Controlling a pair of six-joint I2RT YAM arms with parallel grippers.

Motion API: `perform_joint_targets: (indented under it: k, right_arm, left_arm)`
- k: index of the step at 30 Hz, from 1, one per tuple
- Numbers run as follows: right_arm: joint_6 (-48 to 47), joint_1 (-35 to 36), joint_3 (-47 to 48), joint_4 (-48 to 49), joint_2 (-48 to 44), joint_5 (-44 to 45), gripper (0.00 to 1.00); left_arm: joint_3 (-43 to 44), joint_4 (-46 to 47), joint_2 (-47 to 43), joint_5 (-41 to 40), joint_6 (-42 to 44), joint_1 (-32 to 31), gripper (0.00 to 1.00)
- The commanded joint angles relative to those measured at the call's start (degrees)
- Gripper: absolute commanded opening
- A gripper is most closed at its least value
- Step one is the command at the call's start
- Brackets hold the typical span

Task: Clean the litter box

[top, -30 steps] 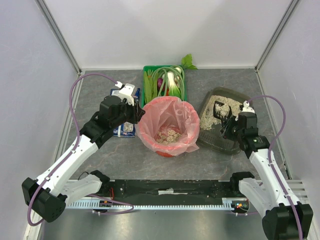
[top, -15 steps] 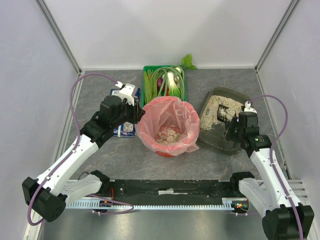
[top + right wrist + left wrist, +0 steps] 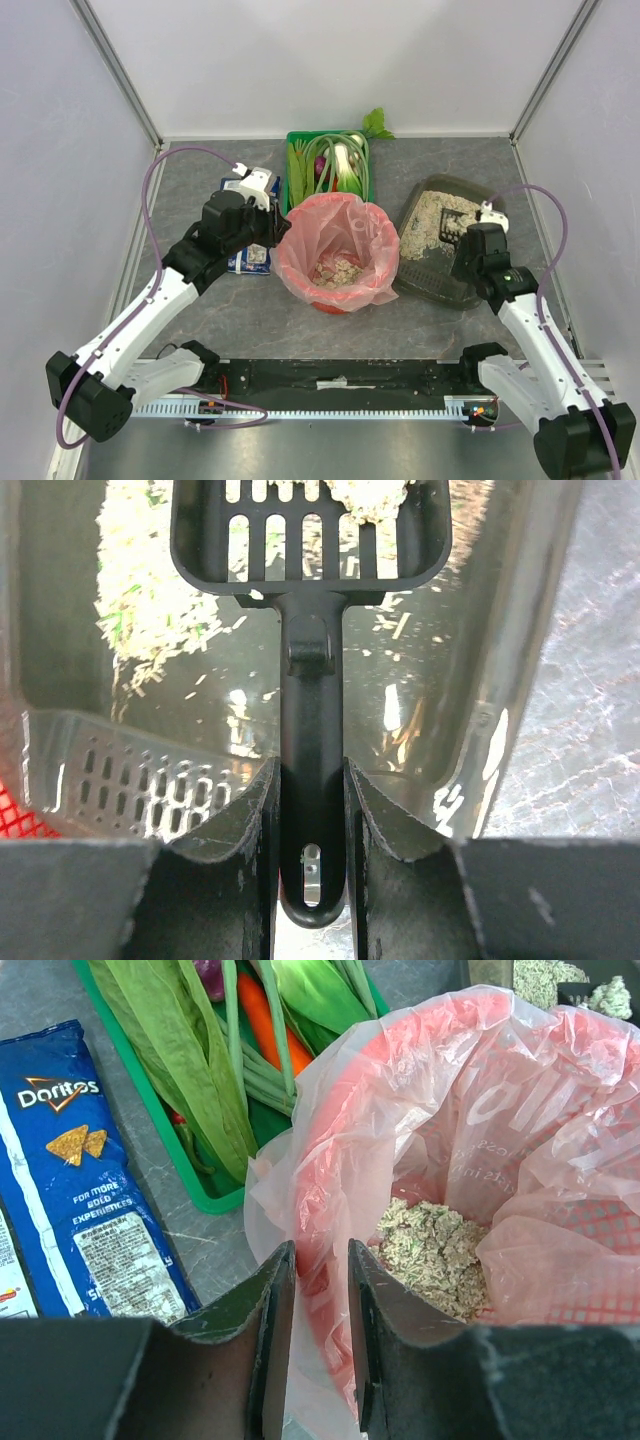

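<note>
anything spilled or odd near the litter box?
No spill shows on the table. Litter is heaped at the far end of the litter box; the near end is bare but for stray grains. A Doritos bag lies flat left of the pink-bagged bin.

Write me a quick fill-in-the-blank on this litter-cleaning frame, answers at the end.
1. The right gripper is shut on the handle of a black slotted ____.
2. The bag whose rim the left gripper hovers over is coloured ____.
3. The litter box lies on the ____ arm's side of the red bin.
4. The blue chip bag beside the bin is branded ____.
Missing words: scoop; pink; right; Doritos.
</note>
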Motion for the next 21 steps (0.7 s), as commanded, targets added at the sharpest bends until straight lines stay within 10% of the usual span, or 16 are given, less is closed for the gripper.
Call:
perform_joint_targets:
  k: [1, 11, 16, 21]
  right_arm:
    - [-2.0, 5.1, 3.8, 1.3, 0.6, 8.5, 0.0]
    - [1.1, 11.5, 5.1, 2.1, 6.9, 7.3, 0.0]
    - [-0.1, 11.5, 8.4, -1.7, 6.5, 22.0, 0.0]
    - [-1.2, 11.5, 7.0, 2.0, 6.9, 9.5, 0.0]
  left_arm:
    - [-0.1, 2.5, 0.7, 1.0, 0.4, -0.3, 0.34]
    - [-0.1, 2.5, 0.5, -0.4, 0.8, -0.2, 0.34]
    - [0.1, 2.3, 0.2, -0.5, 1.5, -0.2, 0.34]
    - [0.2, 2.1, 0.0, -1.0, 1.6, -0.2, 0.34]
